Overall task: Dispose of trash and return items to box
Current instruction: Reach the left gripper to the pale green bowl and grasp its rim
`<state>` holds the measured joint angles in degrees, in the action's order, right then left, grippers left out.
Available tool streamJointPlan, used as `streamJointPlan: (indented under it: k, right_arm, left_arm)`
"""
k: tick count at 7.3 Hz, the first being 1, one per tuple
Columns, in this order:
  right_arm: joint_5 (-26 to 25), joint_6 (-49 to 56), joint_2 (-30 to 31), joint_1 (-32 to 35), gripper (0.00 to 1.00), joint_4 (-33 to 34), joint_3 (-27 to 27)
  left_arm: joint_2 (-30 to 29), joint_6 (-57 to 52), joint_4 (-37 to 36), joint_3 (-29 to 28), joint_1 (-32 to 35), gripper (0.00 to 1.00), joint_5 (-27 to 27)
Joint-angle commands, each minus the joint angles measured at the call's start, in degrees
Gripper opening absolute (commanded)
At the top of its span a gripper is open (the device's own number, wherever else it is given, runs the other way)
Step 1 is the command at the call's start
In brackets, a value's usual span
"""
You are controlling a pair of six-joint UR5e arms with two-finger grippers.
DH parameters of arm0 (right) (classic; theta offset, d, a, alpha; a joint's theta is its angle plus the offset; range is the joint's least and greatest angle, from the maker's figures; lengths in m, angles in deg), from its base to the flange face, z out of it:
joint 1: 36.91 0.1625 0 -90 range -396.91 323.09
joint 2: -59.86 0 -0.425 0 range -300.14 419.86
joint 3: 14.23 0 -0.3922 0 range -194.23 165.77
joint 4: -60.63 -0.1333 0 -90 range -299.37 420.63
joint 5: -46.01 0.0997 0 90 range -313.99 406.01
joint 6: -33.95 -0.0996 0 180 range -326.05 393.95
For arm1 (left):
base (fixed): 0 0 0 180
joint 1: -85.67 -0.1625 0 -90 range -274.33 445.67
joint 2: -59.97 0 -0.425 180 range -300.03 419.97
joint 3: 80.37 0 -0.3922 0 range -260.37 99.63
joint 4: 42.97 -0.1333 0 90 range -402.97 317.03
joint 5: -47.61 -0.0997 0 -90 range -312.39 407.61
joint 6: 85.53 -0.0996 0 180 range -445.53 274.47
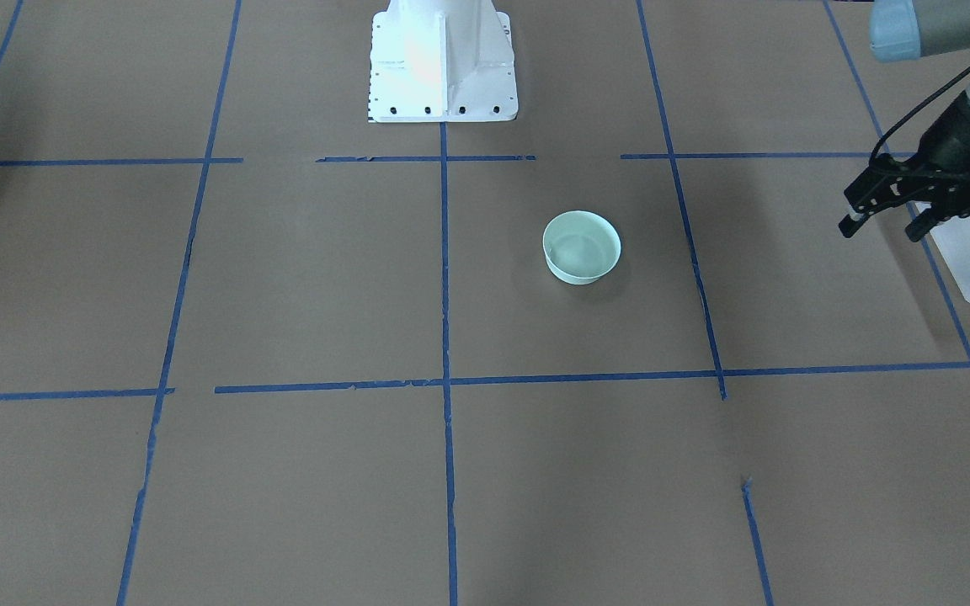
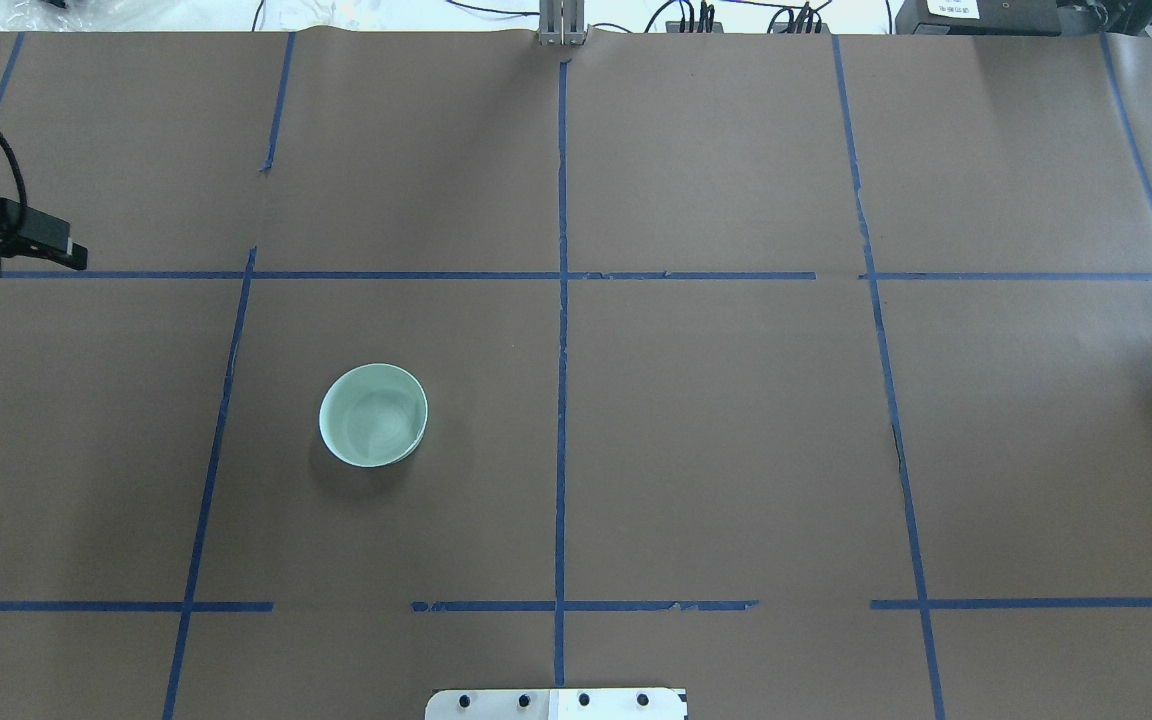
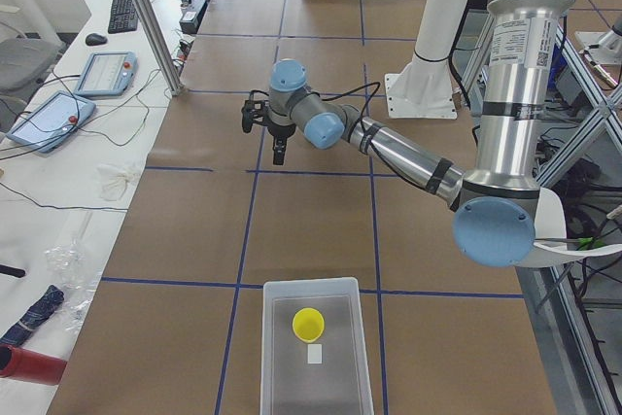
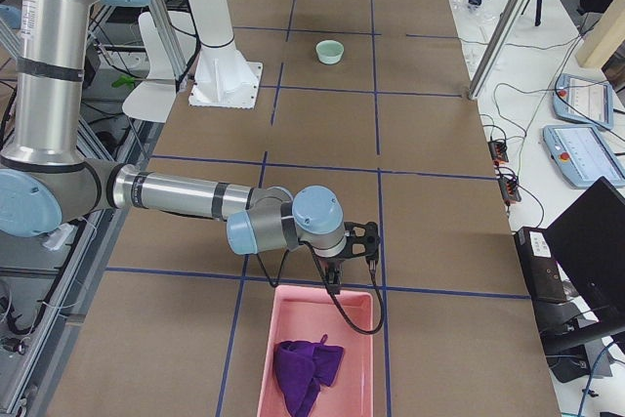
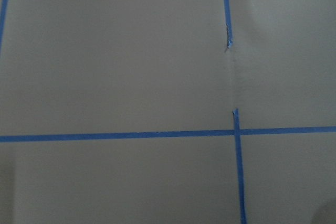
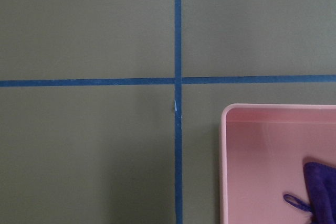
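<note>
One bowl out

My left gripper (image 1: pixel 882 225) hangs spread, empty. Outboard of it, a frosted plastic bin (image 1: pixel 969 271) holds the yellow tumbler (image 3: pixel 308 323). Inboard, apart: round mint-green plastic bowl (image 1: pixel 582 247), likely light, slick; I'd pinch its rim.

Even overhead light, soft shadow beside bowl (image 2: pixel 373 415), dim wrist views

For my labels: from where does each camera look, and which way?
Front-facing: across table, facing robot base; left fingers, bowl.
Overhead: behind robot, looking down; base edge, same bowl.
Left: table end; left arm, box with cup.
Right: other end; right arm, pink tray.
Left wrist: down at table.
Right wrist: down at same tray, cloth.
</note>
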<state>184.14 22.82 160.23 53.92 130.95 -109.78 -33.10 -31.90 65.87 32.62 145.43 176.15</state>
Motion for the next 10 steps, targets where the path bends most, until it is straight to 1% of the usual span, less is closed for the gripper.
streamJointPlan:
  k: [1, 2, 4, 5, 6, 8, 9, 10]
  right_arm:
    - [3.2, -0.6, 0.0, -0.1, 1.0, 0.0, -0.6]
    - [3.3, -0.4, 0.3, -0.1, 1.0, -0.1, -0.4]
    - [3.6, -0.4, 0.5, -0.1, 1.0, 0.1, -0.8]
    - [3.6, -0.4, 0.5, -0.1, 1.0, 0.1, -0.8]
    - [3.6, -0.5, 0.4, -0.2, 1.0, 0.1, -0.7]
    - [3.6, -0.5, 0.4, -0.2, 1.0, 0.1, -0.7]
    - [3.6, -0.5, 0.4, -0.2, 1.0, 0.1, -0.7]
    - [3.6, -0.5, 0.4, -0.2, 1.0, 0.1, -0.7]
  left_arm:
    - [-0.1, 16.4, 6.9, -0.1, -11.2, 1.0, -5.0]
    - [-2.4, 21.1, 6.9, -1.2, -15.2, 1.0, -8.3]
    - [-7.7, 28.7, 6.8, -4.9, -21.8, 1.0, -13.0]
    - [-9.1, 30.5, 6.8, -6.5, -23.9, 1.0, -15.4]
    - [-10.2, 30.7, 6.7, -7.8, -25.3, 1.0, -15.9]
    - [-12.0, 31.8, 6.6, -10.3, -28.4, 0.98, -19.0]
    - [-12.1, 31.8, 6.6, -11.3, -29.1, 0.9, -19.2]
    - [-12.1, 31.8, 6.6, -11.5, -29.6, 0.76, -19.2]
